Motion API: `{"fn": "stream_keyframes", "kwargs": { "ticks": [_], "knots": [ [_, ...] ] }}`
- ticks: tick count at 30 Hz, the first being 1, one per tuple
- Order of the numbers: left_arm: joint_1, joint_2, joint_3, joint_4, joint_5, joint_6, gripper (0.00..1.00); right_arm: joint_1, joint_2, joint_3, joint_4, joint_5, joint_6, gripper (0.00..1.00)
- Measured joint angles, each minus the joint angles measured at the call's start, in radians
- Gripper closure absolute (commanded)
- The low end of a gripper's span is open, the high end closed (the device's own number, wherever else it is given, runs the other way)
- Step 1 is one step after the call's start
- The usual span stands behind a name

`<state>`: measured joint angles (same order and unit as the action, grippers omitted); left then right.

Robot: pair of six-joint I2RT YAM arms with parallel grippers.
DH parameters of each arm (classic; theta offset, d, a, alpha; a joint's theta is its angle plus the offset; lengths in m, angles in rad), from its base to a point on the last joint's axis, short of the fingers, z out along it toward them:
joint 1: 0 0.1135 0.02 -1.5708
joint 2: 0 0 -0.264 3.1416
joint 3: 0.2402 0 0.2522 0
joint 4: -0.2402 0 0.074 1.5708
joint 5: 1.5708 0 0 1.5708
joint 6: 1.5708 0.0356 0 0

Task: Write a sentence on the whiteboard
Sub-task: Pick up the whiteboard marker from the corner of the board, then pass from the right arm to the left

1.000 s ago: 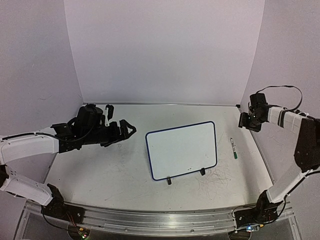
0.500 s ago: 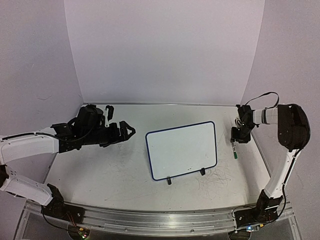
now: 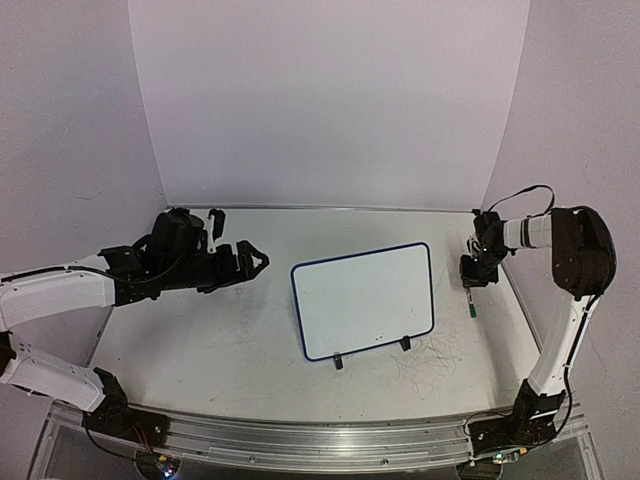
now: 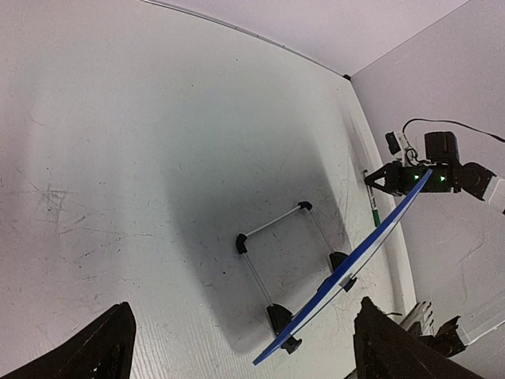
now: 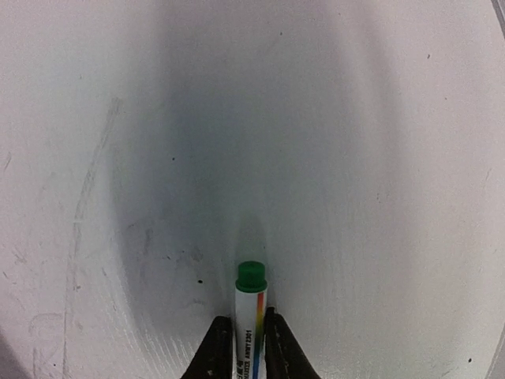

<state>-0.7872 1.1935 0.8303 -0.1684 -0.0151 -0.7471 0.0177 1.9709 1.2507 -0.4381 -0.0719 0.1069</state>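
The whiteboard (image 3: pixel 365 298), white with a thin blue rim, stands tilted on two black feet mid-table; its face is plain white and no sentence is written yet. In the left wrist view the whiteboard (image 4: pixel 371 245) shows edge-on. A white marker with green cap (image 3: pixel 469 300) lies on the table right of the board. My right gripper (image 3: pixel 470 280) is down at its far end, shut on the marker (image 5: pixel 251 294) with both fingers pressed to its barrel, right gripper (image 5: pixel 249 320). My left gripper (image 3: pixel 258 259) hovers open to the left of the board, with nothing between its fingers, left gripper (image 4: pixel 243 316).
Faint grey scribble marks (image 3: pixel 430 350) cover the tabletop in front of the board's right foot. The board's wire stand (image 4: pixel 272 237) reaches back behind it. White walls enclose the table on three sides, the right wall close beside the marker.
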Motion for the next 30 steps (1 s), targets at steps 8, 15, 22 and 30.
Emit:
{"fn": "stream_keyframes", "kwargs": {
  "ticks": [8, 15, 22, 30],
  "knots": [
    [0.0, -0.013, 0.0, -0.025, -0.026, 0.013, 0.01, 0.005, -0.01, -0.022, 0.044, -0.002, 0.011, 1.0],
    [0.0, -0.019, 0.028, -0.063, -0.068, 0.019, 0.0, 0.007, -0.193, -0.114, 0.077, -0.04, 0.035, 1.0],
    [0.0, -0.02, 0.112, -0.065, -0.053, 0.024, 0.02, 0.009, -0.564, -0.137, 0.18, -0.194, 0.121, 1.0],
    [0.001, -0.005, 0.145, 0.104, 0.165, 0.002, 0.07, 0.158, -0.854, -0.195, 0.543, -0.423, 0.412, 1.0]
  ]
}}
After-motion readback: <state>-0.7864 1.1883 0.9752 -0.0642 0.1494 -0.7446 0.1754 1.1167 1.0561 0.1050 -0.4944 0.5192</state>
